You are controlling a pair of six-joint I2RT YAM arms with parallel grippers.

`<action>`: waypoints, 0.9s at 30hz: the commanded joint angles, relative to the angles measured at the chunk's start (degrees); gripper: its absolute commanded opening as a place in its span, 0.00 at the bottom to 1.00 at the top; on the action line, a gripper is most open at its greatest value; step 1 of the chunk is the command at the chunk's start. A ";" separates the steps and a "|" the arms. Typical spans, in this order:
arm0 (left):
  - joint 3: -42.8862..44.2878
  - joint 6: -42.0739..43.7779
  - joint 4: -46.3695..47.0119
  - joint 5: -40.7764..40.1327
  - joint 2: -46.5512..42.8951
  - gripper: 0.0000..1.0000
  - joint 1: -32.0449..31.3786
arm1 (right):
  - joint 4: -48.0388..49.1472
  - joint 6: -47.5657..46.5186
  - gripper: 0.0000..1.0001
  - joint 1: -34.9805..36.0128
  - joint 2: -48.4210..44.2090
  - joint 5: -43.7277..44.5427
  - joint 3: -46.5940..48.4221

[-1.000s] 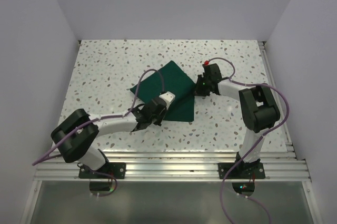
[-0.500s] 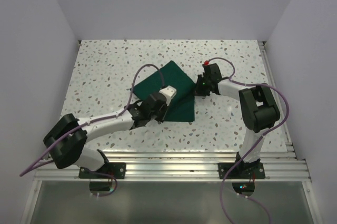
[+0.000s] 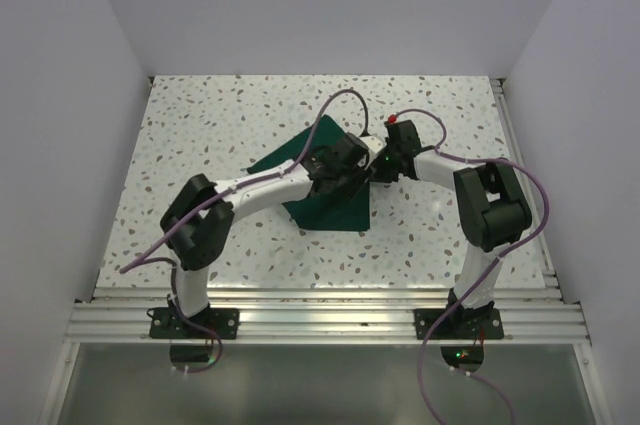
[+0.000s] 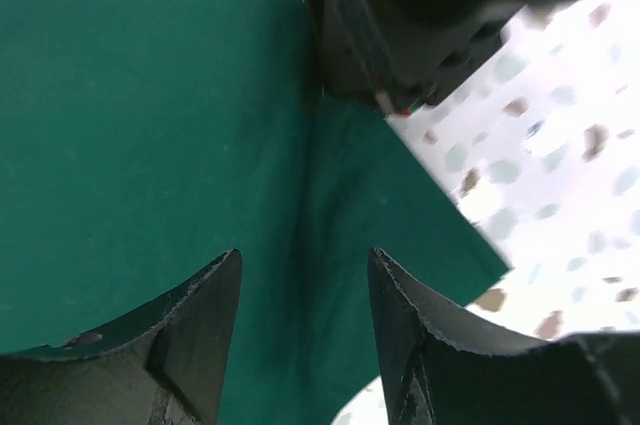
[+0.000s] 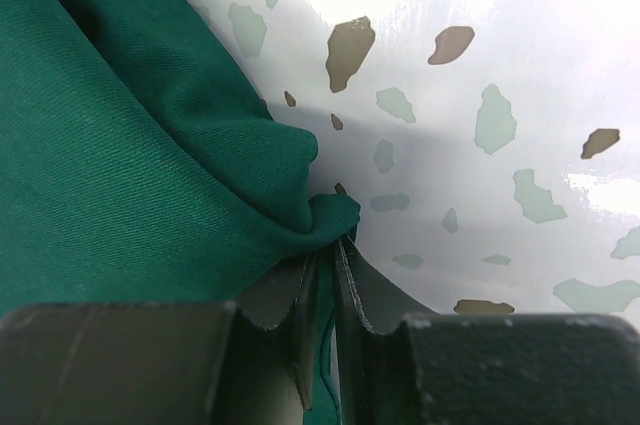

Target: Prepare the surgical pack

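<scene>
Speckled tabletop, dark green cloth spread beneath the left tool, its jaws parted and empty, right tool pinched onto the cloth's bunched edge.

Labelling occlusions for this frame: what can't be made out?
Top view: middle of the green cloth, covered by the left arm; left claw and right claw fingertips too small.
Left wrist view: dark housing above the cloth, blurred, cut by the top edge.
Right wrist view: cloth pinched in the right claw; fingers hide how deep.
Anything inside the cloth: hidden by folds.
</scene>
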 commanded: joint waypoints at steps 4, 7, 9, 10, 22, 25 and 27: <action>5.43 3.96 -6.39 -2.50 5.84 0.62 0.71 | -0.58 -0.57 0.15 -0.09 1.13 -0.17 1.07; 5.08 4.13 -5.59 -3.20 5.15 0.68 1.50 | -0.49 -0.49 0.15 -0.09 1.31 -0.53 1.07; 4.99 4.31 -5.68 -3.82 4.97 0.70 1.85 | -0.23 -0.49 0.15 0.00 1.48 -0.53 1.07; 4.99 4.48 -5.85 -4.17 5.05 0.70 1.94 | -0.23 -0.40 0.15 -0.09 1.57 -0.61 1.07; 5.78 4.93 -8.84 -3.82 7.86 0.63 3.61 | -0.05 -0.31 0.15 -0.09 1.92 -0.79 1.16; 5.87 4.66 -9.90 -2.24 8.75 0.61 3.61 | -0.14 -0.31 0.15 0.00 1.83 -0.61 1.25; 5.87 4.31 -9.81 -2.68 9.45 0.61 3.79 | -0.14 -0.31 0.15 -0.09 2.10 -0.79 1.25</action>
